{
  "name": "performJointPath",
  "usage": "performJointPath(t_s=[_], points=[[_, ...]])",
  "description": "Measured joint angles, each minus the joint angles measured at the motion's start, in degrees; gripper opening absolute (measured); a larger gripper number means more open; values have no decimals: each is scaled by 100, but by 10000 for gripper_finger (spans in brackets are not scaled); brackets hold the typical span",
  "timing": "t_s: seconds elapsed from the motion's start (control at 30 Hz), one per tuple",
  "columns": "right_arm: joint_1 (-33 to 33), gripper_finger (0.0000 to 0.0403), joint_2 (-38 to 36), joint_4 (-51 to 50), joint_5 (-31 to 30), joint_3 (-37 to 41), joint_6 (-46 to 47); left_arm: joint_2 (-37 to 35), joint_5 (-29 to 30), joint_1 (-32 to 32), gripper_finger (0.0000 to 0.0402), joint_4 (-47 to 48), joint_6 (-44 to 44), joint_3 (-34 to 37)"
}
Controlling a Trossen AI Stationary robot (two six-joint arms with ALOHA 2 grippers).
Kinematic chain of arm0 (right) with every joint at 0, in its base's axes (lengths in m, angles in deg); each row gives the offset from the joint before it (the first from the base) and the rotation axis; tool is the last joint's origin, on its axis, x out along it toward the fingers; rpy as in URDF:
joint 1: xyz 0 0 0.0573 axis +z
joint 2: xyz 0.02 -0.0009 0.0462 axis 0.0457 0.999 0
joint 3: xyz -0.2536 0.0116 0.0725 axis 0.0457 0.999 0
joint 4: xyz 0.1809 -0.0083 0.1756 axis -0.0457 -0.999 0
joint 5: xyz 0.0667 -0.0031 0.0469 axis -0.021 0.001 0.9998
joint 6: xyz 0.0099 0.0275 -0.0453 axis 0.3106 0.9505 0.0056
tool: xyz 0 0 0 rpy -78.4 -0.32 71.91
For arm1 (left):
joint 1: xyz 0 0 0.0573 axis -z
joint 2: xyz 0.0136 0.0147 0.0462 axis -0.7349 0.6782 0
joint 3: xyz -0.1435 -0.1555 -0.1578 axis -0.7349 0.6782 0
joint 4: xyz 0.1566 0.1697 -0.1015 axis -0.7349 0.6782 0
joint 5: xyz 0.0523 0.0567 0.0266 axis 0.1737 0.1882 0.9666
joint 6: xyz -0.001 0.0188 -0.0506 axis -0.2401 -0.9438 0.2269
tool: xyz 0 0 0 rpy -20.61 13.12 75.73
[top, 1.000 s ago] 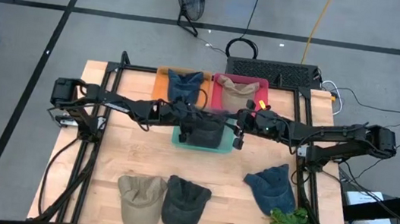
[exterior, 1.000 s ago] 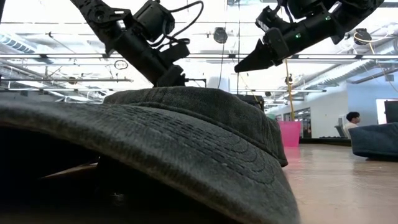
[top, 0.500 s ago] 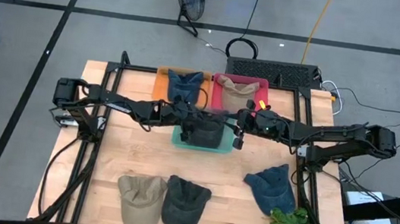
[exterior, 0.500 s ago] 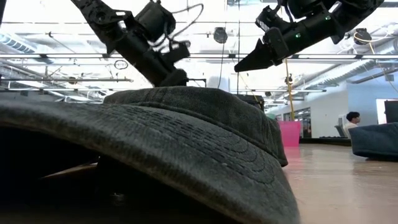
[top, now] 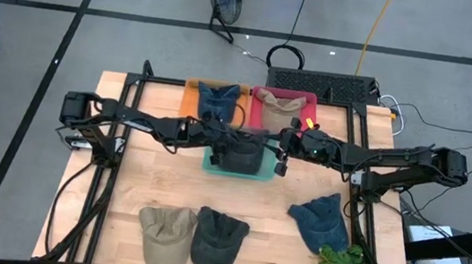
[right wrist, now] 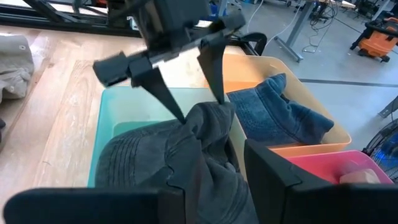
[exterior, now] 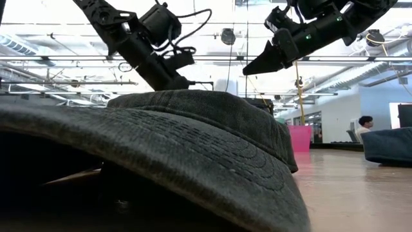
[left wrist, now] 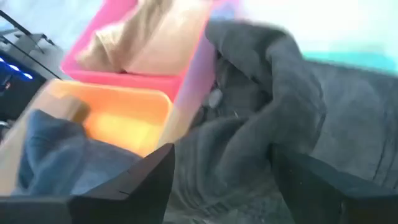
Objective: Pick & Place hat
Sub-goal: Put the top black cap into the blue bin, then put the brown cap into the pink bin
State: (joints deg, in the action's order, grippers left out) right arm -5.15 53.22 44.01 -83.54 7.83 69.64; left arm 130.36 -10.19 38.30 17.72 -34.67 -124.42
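Straddling raised fold of grey hat: left fingers, spread apart, in teal bin.

You see a dark grey washed-cotton cap, matt and creased, in a smooth teal plastic bin; the pale wooden tabletop, lower left, shows visible grain.

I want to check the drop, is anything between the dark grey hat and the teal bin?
Nothing visible is. The dark grey hat already lies in the teal bin, with the left gripper open, its fingers on either side of the bunched top of the hat.
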Motion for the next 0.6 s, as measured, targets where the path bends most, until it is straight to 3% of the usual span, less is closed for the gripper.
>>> performJointPath(t_s=[0.37,0.6], points=[[35,100,-35,74,-315,0,-37,-1002,-114,124,271,4,458,2],[181,100,-66,66,-296,-2,-38,-1627,-875,661,271,-42,723,2]])
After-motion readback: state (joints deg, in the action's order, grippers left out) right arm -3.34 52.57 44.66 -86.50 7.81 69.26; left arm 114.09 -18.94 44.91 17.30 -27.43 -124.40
